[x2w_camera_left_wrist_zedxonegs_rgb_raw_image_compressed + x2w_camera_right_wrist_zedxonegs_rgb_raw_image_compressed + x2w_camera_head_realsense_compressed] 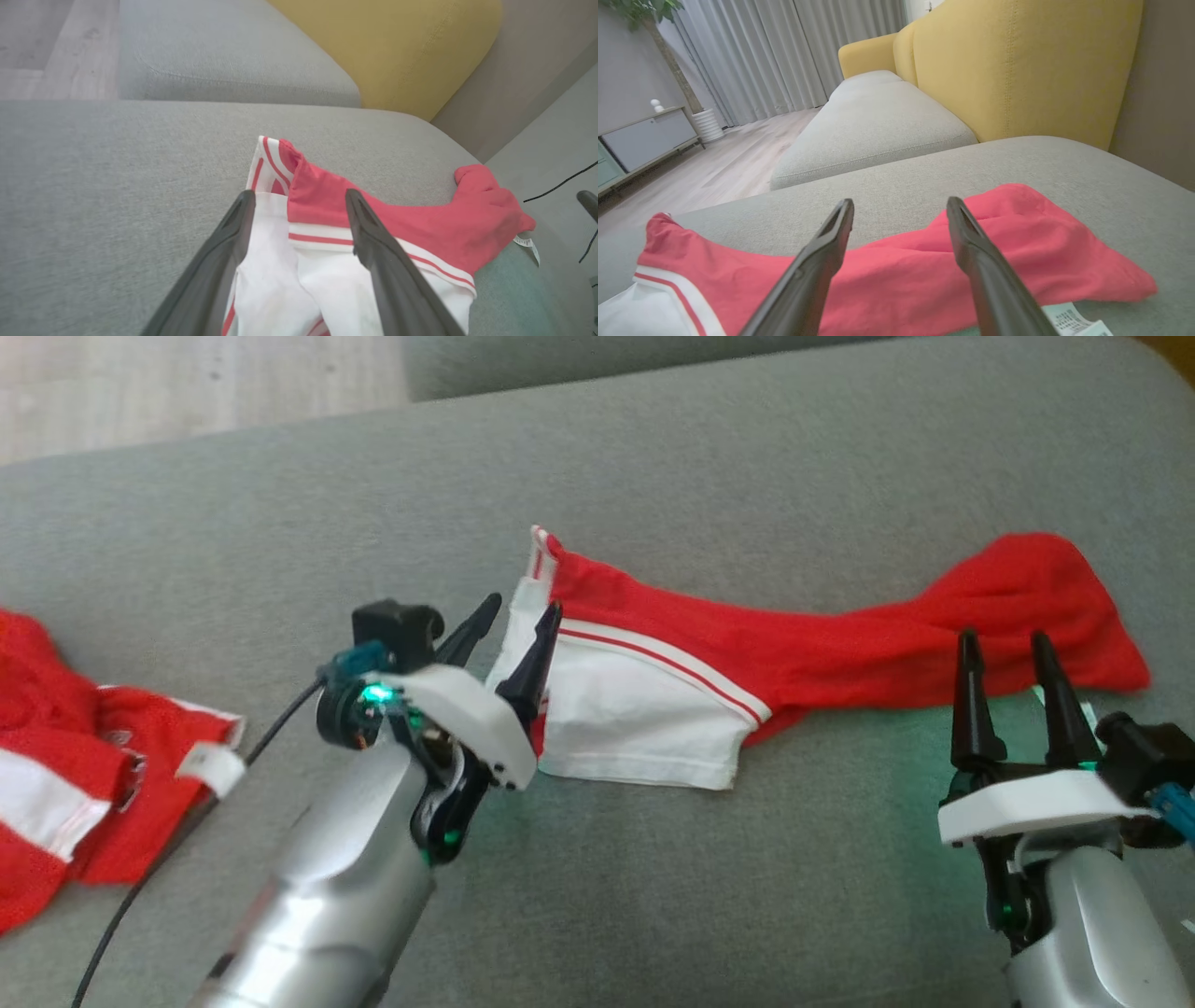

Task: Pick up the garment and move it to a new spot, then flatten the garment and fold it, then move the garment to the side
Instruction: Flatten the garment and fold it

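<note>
The garment [803,644] is a red and white piece stretched in a long twisted strip across the grey cushion, white striped end at the left, bunched red end at the right. My left gripper [523,611] is open over the white end [299,261], one finger on each side of its edge. My right gripper [1006,646] is open just in front of the red end [1017,242], with nothing between its fingers. A care label [1069,319] sticks out under the red end.
A second red and white garment [65,775] lies crumpled at the cushion's left edge. A black cable [140,887] trails beside my left arm. A yellow sofa back [1017,65] and another grey cushion [873,126] lie beyond, with wooden floor [733,154] to the left.
</note>
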### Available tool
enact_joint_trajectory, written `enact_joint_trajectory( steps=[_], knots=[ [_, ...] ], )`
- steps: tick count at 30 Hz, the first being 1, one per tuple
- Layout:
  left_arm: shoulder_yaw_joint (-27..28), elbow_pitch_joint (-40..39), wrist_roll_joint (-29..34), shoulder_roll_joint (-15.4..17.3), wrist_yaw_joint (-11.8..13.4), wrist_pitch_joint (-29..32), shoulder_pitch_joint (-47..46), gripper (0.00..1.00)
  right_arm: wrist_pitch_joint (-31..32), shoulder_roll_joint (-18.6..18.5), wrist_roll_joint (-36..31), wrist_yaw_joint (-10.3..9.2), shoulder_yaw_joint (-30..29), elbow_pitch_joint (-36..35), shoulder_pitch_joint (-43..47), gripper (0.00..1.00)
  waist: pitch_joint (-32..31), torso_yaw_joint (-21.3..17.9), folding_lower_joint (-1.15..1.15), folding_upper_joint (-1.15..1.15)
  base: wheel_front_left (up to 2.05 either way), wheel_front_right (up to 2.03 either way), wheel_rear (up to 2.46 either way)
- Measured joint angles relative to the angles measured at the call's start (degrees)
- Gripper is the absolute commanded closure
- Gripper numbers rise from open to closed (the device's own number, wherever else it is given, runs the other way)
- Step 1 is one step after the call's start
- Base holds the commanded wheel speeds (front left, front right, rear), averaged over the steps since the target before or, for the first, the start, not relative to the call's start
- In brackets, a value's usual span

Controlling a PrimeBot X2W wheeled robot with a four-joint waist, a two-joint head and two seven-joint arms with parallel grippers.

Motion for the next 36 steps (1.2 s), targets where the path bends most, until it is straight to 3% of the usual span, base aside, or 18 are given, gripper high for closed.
enact_joint_trajectory(
  steps=[18,19,20,21,36],
  knots=[
    [-6.41,13.3,-4.82,-1.9,0.0,0.15,-9.99,0.0,-0.43,0.34,-0.53,0.0,0.51,0.76,-1.95,0.0,4.17,-5.05,-0.01,0.0,0.0,0.0,0.0],
    [-6.64,13.63,-5.32,-1.93,0.0,0.13,-10.12,0.25,-0.6,0.37,-0.53,0.0,0.51,0.79,-2.03,0.0,4.23,-5.17,-0.01,0.0,0.0,0.0,0.0],
    [-6.71,13.89,-5.88,-1.94,0.0,0.01,-10.27,0.71,-0.6,0.38,-0.53,0.0,0.51,0.85,-2.14,0.0,4.26,-5.25,-0.01,0.0,0.0,0.0,0.0],
    [-6.84,14.01,-6.47,-1.96,0.0,-0.53,-10.44,1.0,-0.6,0.38,-0.53,0.01,0.48,0.89,-2.26,0.0,4.24,-5.27,-0.01,0.0,0.0,0.0,0.0],
    [-8.4,15.4,-12.16,-0.07,0.0,-8.58,-10.22,1.0,-0.62,0.35,-2.05,0.0,-1.44,1.48,-2.29,0.0,1.3,-1.72,-0.02,0.0,0.0,0.0,0.0]
  ],
)
